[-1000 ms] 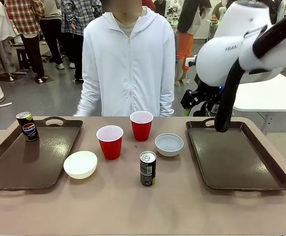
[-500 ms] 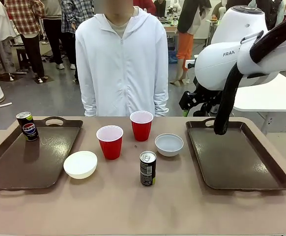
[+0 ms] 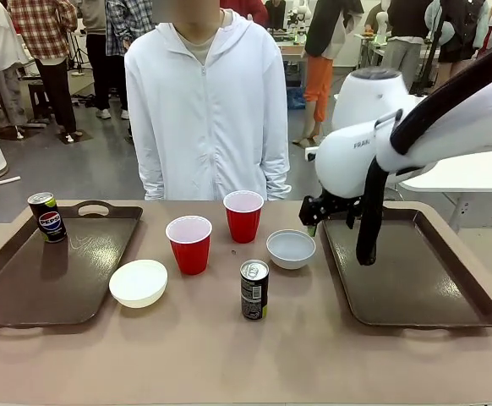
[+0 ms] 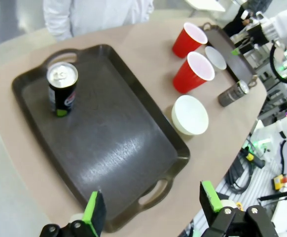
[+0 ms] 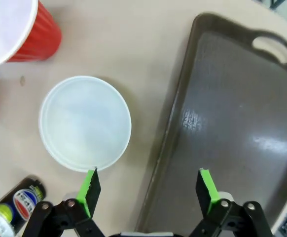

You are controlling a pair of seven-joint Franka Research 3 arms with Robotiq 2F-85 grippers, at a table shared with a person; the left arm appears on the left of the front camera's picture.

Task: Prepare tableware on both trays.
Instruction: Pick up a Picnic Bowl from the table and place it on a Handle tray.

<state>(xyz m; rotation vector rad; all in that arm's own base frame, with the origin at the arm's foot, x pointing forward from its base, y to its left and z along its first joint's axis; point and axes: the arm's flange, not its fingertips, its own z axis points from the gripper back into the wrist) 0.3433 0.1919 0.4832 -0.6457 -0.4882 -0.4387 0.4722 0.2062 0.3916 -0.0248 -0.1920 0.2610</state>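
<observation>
My right gripper hangs open above the left rim of the right tray, just right of the pale grey bowl. In the right wrist view its open fingers straddle the strip between the grey bowl and the tray rim. Two red cups stand mid-table, with a white bowl and a dark can nearer me. A second can stands on the left tray. My left gripper is open, high over that tray's near end.
A person in a white hooded jacket stands at the far edge, arms down. The right tray holds nothing. Bare tabletop runs along my side. Other people and tables stand farther back.
My right arm has lowered almost straight down. The person has shifted a little to the left.
</observation>
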